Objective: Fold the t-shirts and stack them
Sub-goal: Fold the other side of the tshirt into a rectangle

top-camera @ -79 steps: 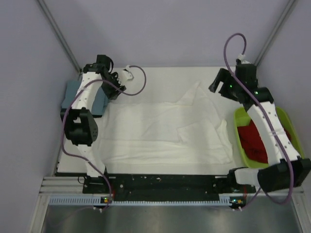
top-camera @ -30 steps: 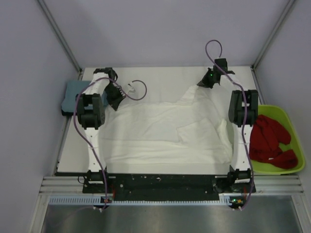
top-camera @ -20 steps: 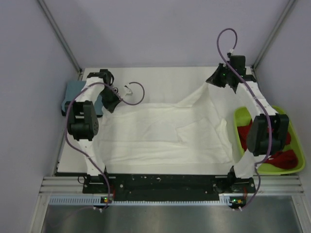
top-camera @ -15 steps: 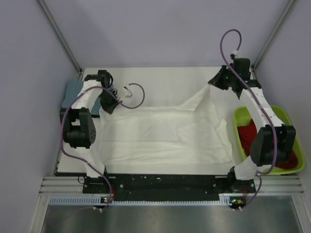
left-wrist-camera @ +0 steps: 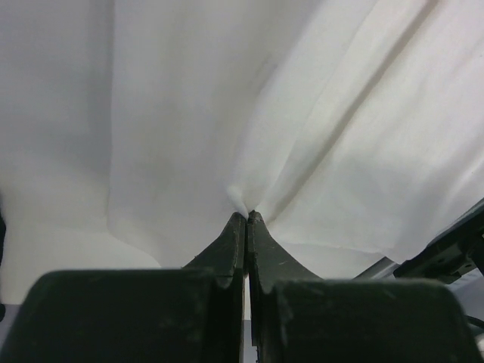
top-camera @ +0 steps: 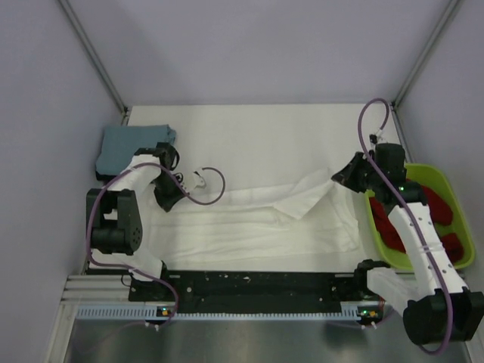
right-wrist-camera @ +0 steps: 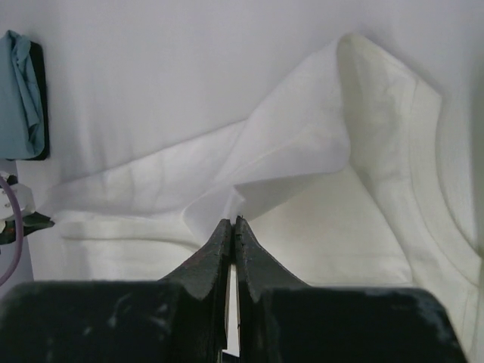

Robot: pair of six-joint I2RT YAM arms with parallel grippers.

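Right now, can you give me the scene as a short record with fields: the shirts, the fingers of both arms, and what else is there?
white t-shirt: spread over the near half of the table, wrinkled, far edge drawn toward the near side
blue-grey t-shirt: folded, at the far-left corner
left fingers: shut on the white t-shirt, at its far-left part
right fingers: shut on a fold at its far-right part
lime-green bin: at the right side, holds a red cloth
stack: begun, the blue-grey t-shirt on a black one
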